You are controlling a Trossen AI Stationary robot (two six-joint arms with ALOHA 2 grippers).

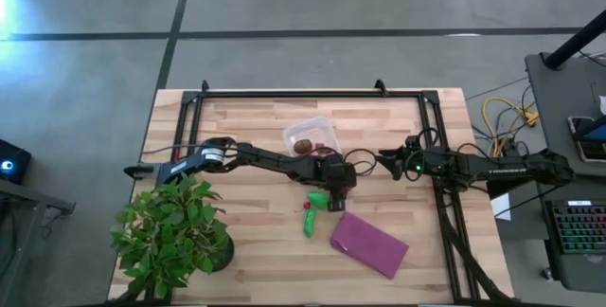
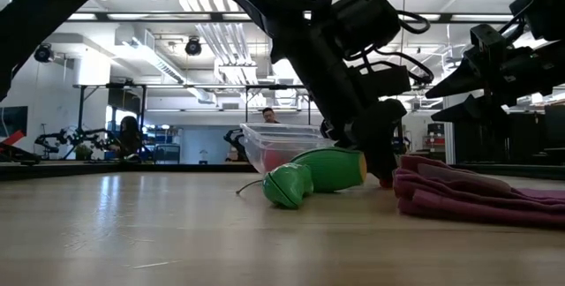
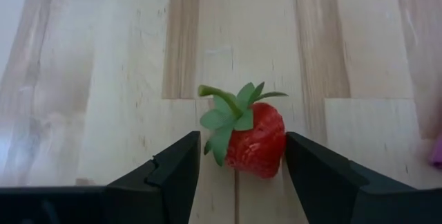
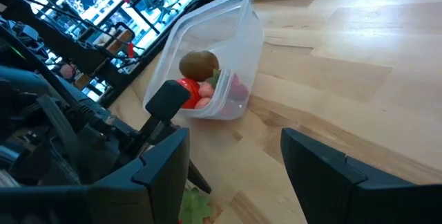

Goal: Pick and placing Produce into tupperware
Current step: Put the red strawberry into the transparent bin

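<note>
Step in hand (judged): left gripper (image 3: 240, 165) is down at the table (image 1: 246, 241), its fingers apart and straddling a strawberry (image 3: 254, 138); nothing is clamped yet.

To do it well:
- Close squarely on the red body, not on the green leaf cap, which leans toward one finger.
- The berry sits nearer one finger than the other; centre on it before closing, or it may be pushed and roll.
- Lift straight up, since two green pods lie just beside the gripper and could be knocked.
- Carry to the box and release low, as it already holds pieces.

Right gripper (image 4: 235, 162): waits above the table, well apart from the strawberry, fingers apart and holding nothing, looking toward the box.

Count, left to right from the left gripper's position:
- Box (image 1: 312, 137), clear plastic: one, just beyond the left gripper, upright on the table.
- Brown ball (image 4: 199, 64): one, inside the box.
- Red and pink pieces (image 4: 200, 94): inside the box under the brown ball; the number cannot be told.
- Strawberry: one, between the left gripper's fingers.
- Green pods: two, one (image 1: 309, 224) near the gripper, one (image 1: 318, 199) touching or almost touching it.
- Purple cloth (image 1: 369, 243): one, beside the pods.
- Potted plant (image 1: 172, 234): one, well apart.
</note>
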